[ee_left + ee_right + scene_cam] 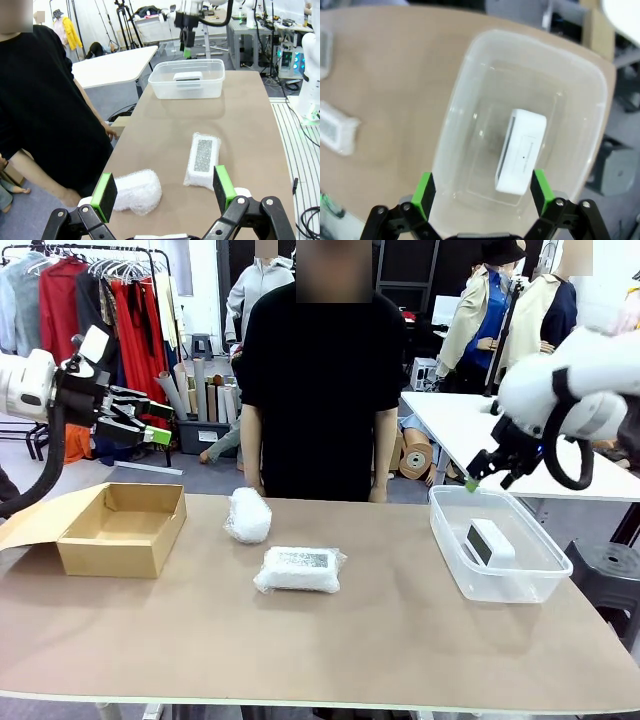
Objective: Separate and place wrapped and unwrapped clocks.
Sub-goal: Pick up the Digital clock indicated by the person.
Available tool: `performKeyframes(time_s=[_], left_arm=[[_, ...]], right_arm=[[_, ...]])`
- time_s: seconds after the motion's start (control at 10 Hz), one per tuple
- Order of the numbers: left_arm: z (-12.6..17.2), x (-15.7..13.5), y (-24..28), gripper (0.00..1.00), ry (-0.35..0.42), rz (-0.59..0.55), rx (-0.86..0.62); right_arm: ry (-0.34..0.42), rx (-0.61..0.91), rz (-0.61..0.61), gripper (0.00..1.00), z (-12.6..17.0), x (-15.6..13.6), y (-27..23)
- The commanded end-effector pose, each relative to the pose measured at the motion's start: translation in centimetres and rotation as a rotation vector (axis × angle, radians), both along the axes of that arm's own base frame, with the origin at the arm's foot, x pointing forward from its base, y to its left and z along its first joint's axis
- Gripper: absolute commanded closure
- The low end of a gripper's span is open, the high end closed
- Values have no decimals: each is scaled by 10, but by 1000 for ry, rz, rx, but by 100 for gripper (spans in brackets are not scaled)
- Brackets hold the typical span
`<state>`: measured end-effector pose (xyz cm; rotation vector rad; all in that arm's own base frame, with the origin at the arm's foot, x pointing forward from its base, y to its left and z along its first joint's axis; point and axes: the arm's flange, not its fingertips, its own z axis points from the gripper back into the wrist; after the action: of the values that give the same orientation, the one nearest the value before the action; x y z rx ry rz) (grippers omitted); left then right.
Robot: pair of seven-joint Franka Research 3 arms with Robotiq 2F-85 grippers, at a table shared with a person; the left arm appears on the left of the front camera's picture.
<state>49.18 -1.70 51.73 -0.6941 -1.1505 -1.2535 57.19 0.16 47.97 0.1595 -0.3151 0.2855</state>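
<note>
Table [350, 640], front view: rounded wrapped clock [248, 515] and flat wrapped clock [300, 569] lie mid-table, near each other, not touching. Unwrapped clock [489, 540] sits in clear tub [510, 588] on the right side. Left gripper [160, 425] is spread, empty, raised on the open cardboard box's [120, 530] side. Right gripper [487, 480] hangs by tub's far rim.
Left wrist view: fingers spread, both wrapped clocks on table below, rounded one nearer the person [45, 110].
Right wrist view: right gripper spread, empty, above tub; unwrapped clock lies inside.
</note>
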Motion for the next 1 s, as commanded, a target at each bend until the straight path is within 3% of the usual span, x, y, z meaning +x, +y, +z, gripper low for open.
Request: performKeyframes(time_s=[0.0,0.1,0.2,0.3,0.5,0.6,0.9], left_arm=[[1,-1,-1,0,-6,8,3],[1,-1,-1,0,-6,8,3],[1,-1,-1,0,-6,8,3],[1,-1,-1,0,-6,8,3],[1,-1,-1,0,-6,8,3],[1,-1,-1,0,-6,8,3],[1,-1,-1,0,-6,8,3]], right_arm=[[13,156,167,0,27,2,-23],[8,242,280,0,45,6,-34],[-89,313,388,0,54,1,-41],[-136,398,543,0,63,-4,-49],[-190,541,807,0,64,-11,-76],[-272,546,825,0,60,-10,-88],[-418,538,919,0,37,-28,-113]])
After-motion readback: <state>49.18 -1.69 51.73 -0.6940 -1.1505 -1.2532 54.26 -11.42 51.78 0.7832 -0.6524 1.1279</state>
